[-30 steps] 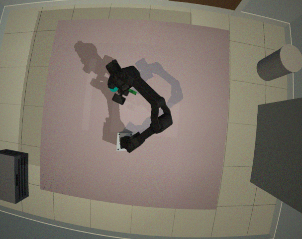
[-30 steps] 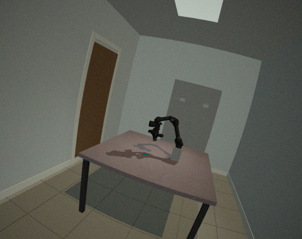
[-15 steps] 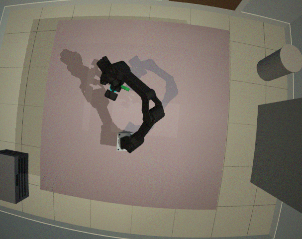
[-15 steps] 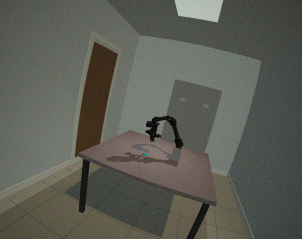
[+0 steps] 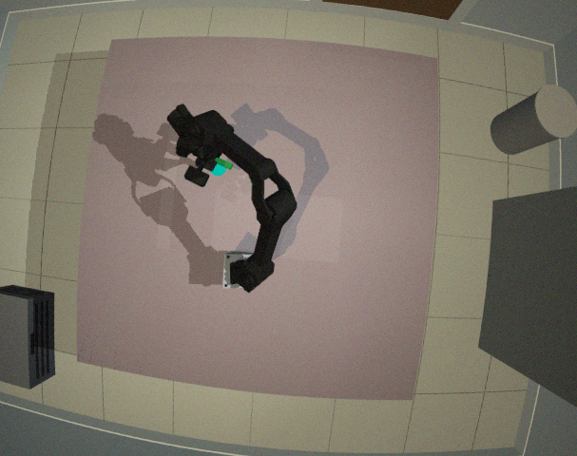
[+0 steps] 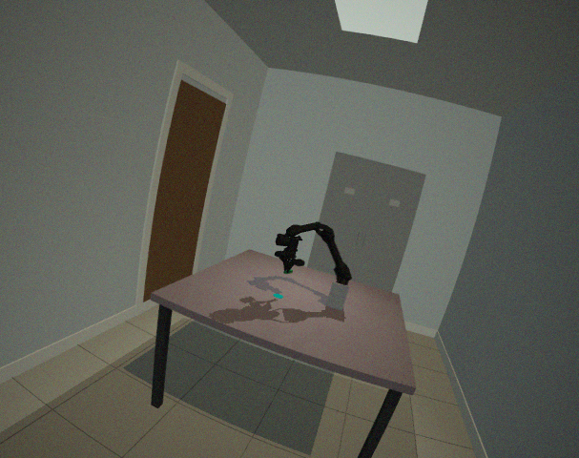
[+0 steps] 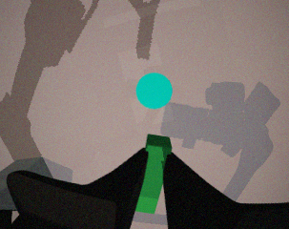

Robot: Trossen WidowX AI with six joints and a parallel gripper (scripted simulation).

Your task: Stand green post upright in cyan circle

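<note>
The green post (image 5: 223, 163) (image 6: 289, 271) (image 7: 154, 176) is held in the air above the table, closer to lying than upright; its exact tilt is hard to tell. My gripper (image 7: 155, 156) (image 6: 287, 269) is shut on it, with a finger on each side. The cyan circle (image 5: 219, 170) (image 6: 278, 296) (image 7: 154, 91) is a flat disc on the table. In the wrist view it lies beyond the post's dark green end, apart from it. In the top view the post and gripper overlap part of the circle; in the exterior view the post hangs well above it.
The pink table top (image 5: 327, 318) (image 6: 358, 335) carries the arm's pale base plate (image 5: 226, 282) (image 6: 337, 297). Shadows of the arm lie across the table around the circle. A grey cylinder (image 5: 524, 120) and a dark cabinet (image 5: 8, 333) stand off the table.
</note>
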